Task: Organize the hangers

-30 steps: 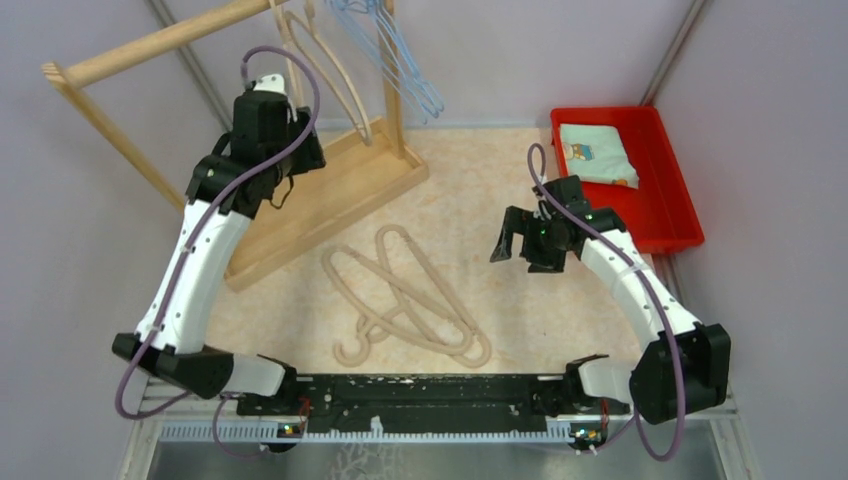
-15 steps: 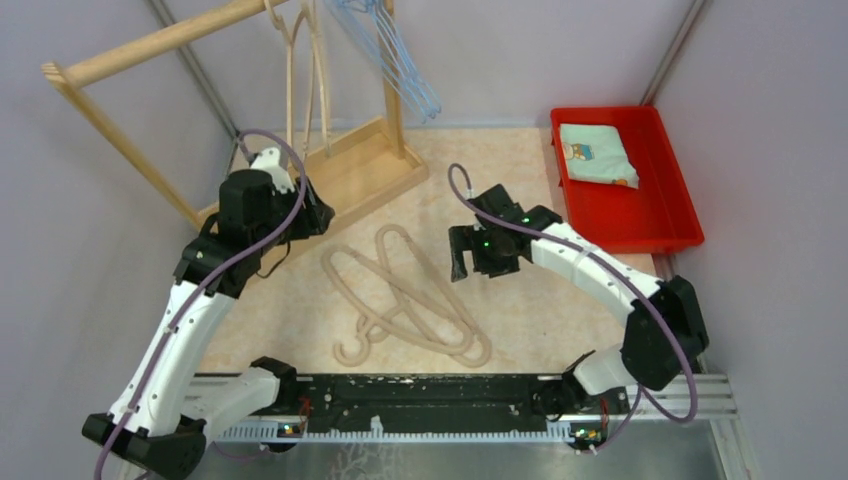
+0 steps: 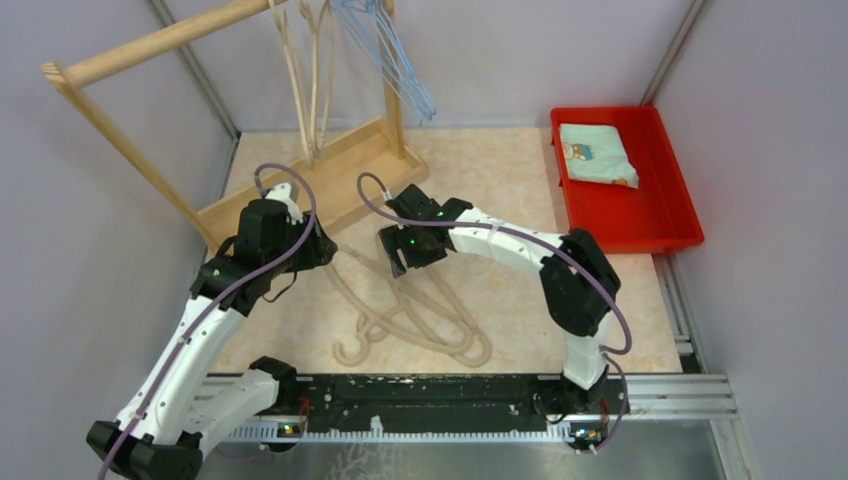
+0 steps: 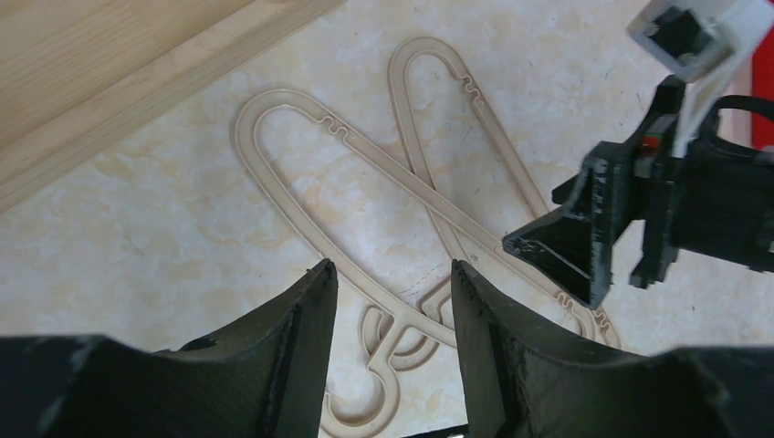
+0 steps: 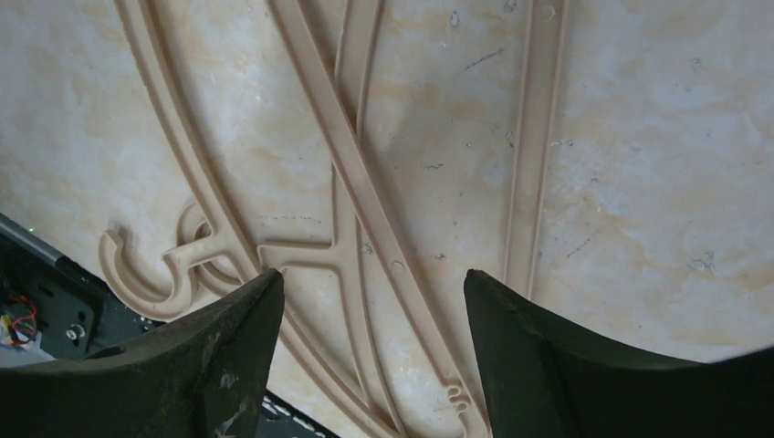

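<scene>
Both left pincer (image 3: 320, 250) and right pincer (image 3: 392, 263) have come over beige hangers (image 5: 537, 137).

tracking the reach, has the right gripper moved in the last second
Yes. The right gripper has swung left, away from the red bin, and is now above the loose beige hangers.

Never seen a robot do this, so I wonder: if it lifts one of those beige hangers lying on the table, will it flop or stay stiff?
Probably stiff: the beige hangers hold thick, moulded outlines. Likely light, being open frames. They lie crossed, so lifting one may drag the other.
</scene>
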